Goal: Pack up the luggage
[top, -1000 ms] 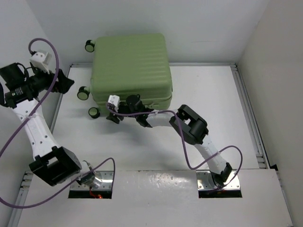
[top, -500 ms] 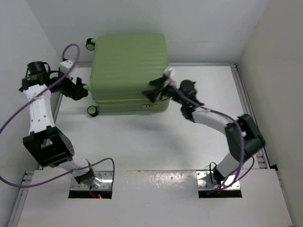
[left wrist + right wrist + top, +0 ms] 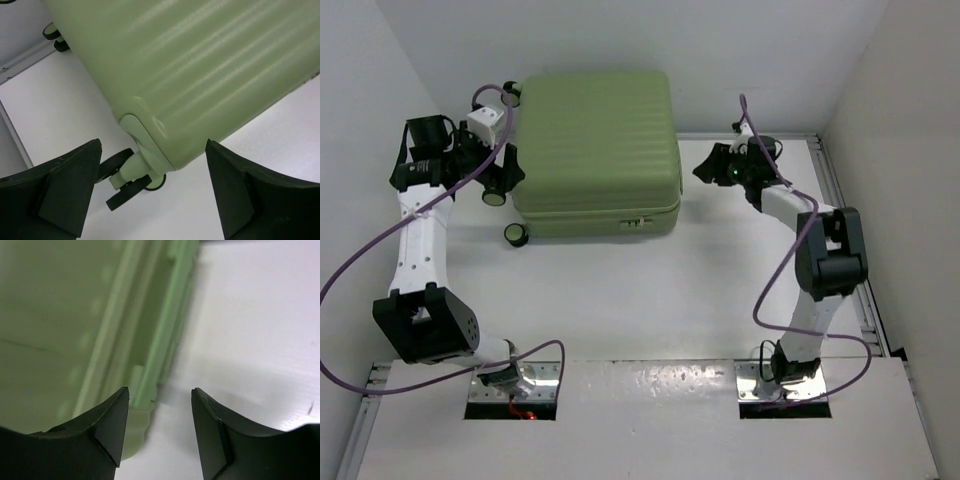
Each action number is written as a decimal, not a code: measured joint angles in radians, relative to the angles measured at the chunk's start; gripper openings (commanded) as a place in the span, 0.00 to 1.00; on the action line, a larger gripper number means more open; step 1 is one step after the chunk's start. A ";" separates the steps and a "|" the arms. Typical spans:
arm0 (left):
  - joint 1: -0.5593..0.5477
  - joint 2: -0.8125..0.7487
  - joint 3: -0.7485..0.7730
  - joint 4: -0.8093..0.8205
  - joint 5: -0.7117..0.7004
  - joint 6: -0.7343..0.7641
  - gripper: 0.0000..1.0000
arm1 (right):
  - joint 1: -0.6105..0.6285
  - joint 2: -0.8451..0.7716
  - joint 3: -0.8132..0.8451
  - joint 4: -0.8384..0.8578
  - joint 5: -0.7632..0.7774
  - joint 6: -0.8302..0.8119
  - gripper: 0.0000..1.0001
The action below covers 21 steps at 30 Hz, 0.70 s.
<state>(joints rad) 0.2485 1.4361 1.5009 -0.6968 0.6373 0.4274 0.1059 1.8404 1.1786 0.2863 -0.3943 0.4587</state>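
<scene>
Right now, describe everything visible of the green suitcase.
The luggage is a light-green hard shell, ribbed, closed and lying flat at the far edge of the white table. A seam with zipper pulls runs along its near side; small black-and-cream wheels stick out on its left. The left gripper hovers by those wheels, the right gripper off its right side, both with fingers apart; neither grips it.

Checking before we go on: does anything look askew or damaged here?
Nothing looks damaged or spilled. The luggage lies flat and shut, roughly square to the table. Its far end seems to overlap the rear rail. The left claw and right claw are open, one at each side.
</scene>
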 measured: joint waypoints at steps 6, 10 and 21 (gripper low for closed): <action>-0.018 -0.008 -0.036 0.078 -0.058 -0.077 0.91 | 0.008 0.246 0.236 -0.087 0.015 0.010 0.53; -0.027 -0.021 -0.079 0.093 -0.088 -0.102 0.91 | 0.010 0.347 0.367 -0.084 0.021 0.018 0.53; -0.027 -0.042 -0.119 0.107 -0.129 -0.126 0.91 | 0.047 0.510 0.656 -0.114 0.021 0.002 0.50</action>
<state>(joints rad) 0.2211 1.3945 1.3823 -0.5896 0.5087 0.3019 0.1532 2.3501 1.8343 0.1726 -0.3733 0.4606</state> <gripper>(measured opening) 0.913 0.510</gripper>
